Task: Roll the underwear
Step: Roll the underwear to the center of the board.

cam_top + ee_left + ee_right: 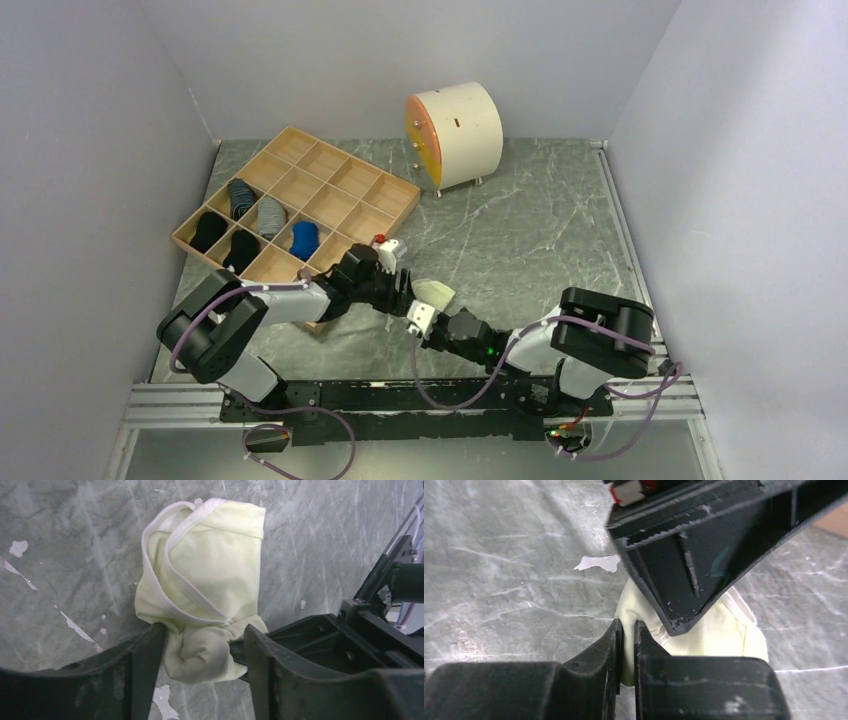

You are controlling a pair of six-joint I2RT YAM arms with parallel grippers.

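1. Grey marble-patterned tabletop (560, 240) fills the floor of a white-walled booth.
2. At the left of it lies a shallow wooden grid tray (352, 178). The tray's left-hand compartments hold rolled socks (304, 238) in black, striped grey and blue.
3. Just off the tray's near right corner, the left gripper (202, 645) sits low over the table. Its black fingers (145, 665) stand moderately apart on either side of a bunched, rolled end of cloth, which brushes both fingers but does not look squeezed.
4. That cloth is the pale yellow underwear (210, 575) with white edging, lying crumpled on the table a little right of the tray.
5. The right gripper (628, 630) meets the garment at its near, bunched end, beside the left gripper. Its jaws are almost together, with a thin fold of the underwear pinched in the slit.
6. Beyond the tray's far right corner, a white cylindrical drum with an orange face (462, 132) stands on small feet.
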